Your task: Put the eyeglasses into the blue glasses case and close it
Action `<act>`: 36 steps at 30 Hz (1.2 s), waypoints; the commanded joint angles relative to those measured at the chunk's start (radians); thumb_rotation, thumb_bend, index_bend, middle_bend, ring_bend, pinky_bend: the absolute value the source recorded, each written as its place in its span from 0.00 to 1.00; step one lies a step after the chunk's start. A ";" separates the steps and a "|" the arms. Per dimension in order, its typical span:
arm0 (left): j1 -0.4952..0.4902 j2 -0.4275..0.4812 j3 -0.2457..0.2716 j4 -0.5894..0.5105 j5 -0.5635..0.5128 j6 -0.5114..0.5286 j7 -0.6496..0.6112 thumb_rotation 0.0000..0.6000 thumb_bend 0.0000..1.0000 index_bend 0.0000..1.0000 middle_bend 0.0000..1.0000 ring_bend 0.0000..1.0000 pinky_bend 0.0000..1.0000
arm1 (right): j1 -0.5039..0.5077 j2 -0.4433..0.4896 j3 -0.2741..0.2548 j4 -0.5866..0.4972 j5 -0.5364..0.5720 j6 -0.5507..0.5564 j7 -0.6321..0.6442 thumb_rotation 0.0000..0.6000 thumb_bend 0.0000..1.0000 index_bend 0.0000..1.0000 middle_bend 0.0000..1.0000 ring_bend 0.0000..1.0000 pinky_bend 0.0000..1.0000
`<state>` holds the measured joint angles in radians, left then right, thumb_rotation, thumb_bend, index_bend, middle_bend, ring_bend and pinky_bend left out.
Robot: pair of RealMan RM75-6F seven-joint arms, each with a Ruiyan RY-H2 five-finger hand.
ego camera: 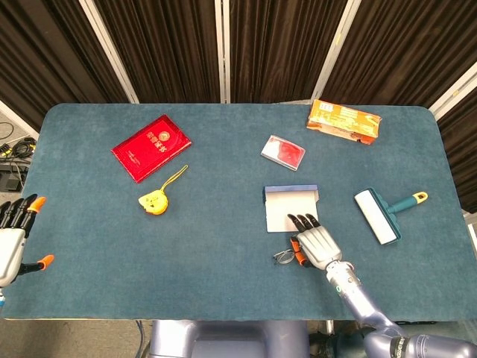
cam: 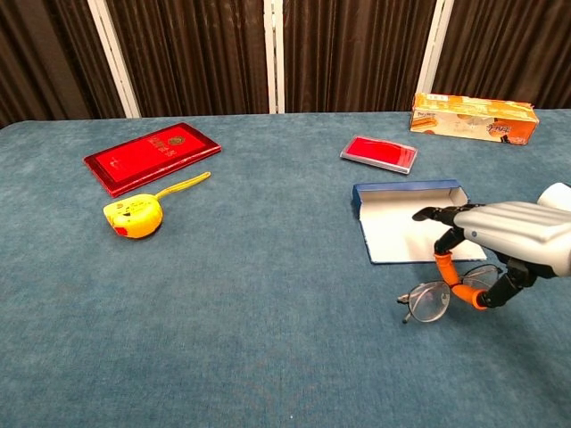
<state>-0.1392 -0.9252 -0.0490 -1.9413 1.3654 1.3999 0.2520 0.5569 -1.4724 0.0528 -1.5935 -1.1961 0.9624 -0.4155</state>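
The wire-rimmed eyeglasses [ego camera: 284, 256] [cam: 429, 301] hang tilted just above the cloth, in front of the near edge of the case. My right hand [ego camera: 314, 245] [cam: 510, 241] pinches them between the thumb and a finger with orange tips, its other fingers stretched out over the case's near edge. The blue glasses case [ego camera: 291, 208] [cam: 393, 234] lies open on the table, its white inside bare. At the frame's far left in the head view, my left hand [ego camera: 11, 239] stays off the table with fingers spread, holding nothing.
A lint roller [ego camera: 380, 215] [cam: 558, 201] lies right of the case. Behind it are a small red pouch [ego camera: 283, 152] [cam: 379, 153] and an orange box [ego camera: 343, 121] [cam: 473, 116]. On the left lie a red booklet [ego camera: 151, 147] [cam: 152, 156] and a yellow tape measure [ego camera: 153, 201] [cam: 132, 217].
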 commanded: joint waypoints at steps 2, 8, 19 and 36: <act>0.000 0.001 0.000 0.000 0.001 0.000 -0.003 1.00 0.00 0.00 0.00 0.00 0.00 | 0.002 0.001 0.010 -0.005 0.010 0.002 0.011 1.00 0.40 0.63 0.00 0.00 0.00; 0.000 0.002 0.000 -0.001 -0.001 -0.002 -0.007 1.00 0.00 0.00 0.00 0.00 0.00 | 0.017 0.010 0.046 -0.019 0.041 0.005 0.022 1.00 0.41 0.64 0.00 0.00 0.00; -0.006 0.011 -0.011 0.003 -0.024 -0.011 -0.032 1.00 0.00 0.00 0.00 0.00 0.00 | 0.108 -0.027 0.167 0.046 0.206 -0.017 -0.044 1.00 0.41 0.65 0.00 0.00 0.00; -0.020 0.017 -0.025 0.017 -0.063 -0.034 -0.060 1.00 0.00 0.00 0.00 0.00 0.00 | 0.213 -0.111 0.198 0.259 0.375 -0.071 -0.083 1.00 0.42 0.65 0.00 0.00 0.00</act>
<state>-0.1589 -0.9082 -0.0735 -1.9251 1.3033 1.3657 0.1922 0.7612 -1.5711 0.2532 -1.3563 -0.8259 0.8933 -0.4959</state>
